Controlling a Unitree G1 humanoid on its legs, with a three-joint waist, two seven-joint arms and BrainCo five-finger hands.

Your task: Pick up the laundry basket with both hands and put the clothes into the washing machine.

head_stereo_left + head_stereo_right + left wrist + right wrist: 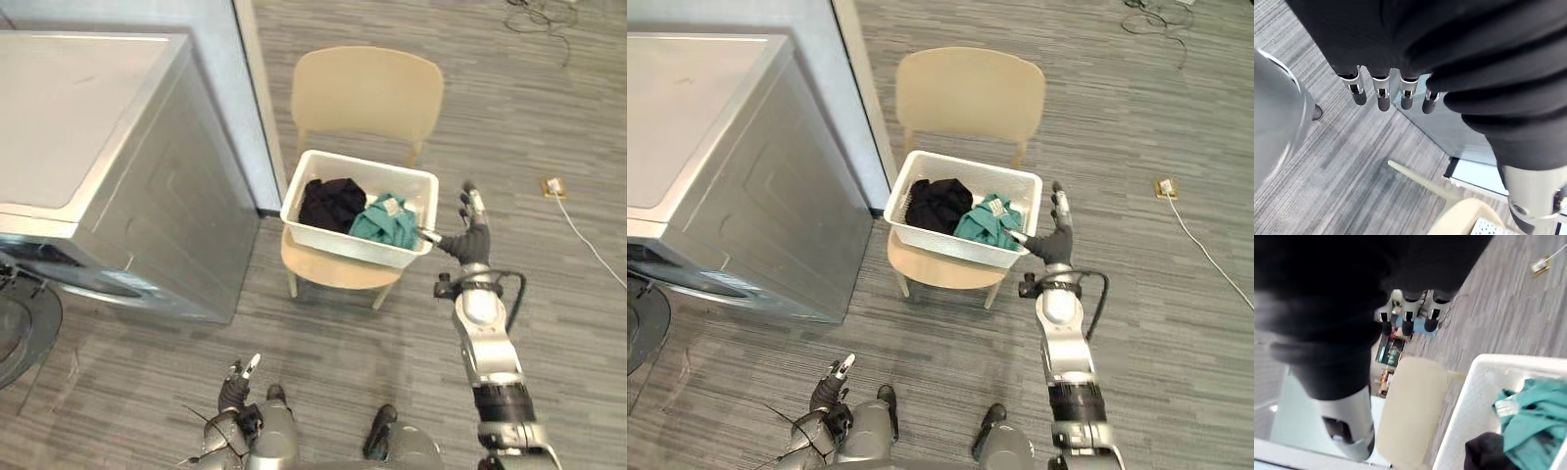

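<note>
Laundry basket (pixel 343 245) sits on the chair (pixel 367 93), long axis running left to right, clothes (pixel 384 220) inside. Right hand (pixel 472 230) stands just beside its right end, fingers straight and together, thumb stretched toward the rim; we cannot confirm contact. Left hand (pixel 238 387) hangs low with fingers relaxed, well apart from the basket's left end. Washing machine (pixel 88 147) lies left. We judge the right hand must reach in next.

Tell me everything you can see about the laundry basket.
The laundry basket is white, rectangular, plastic-looking, with finely perforated walls. It sits upright on the seat of the beige chair, holding a black garment and a teal garment. The open right hand is at its right end, thumb toward the rim; contact is unclear.
</note>
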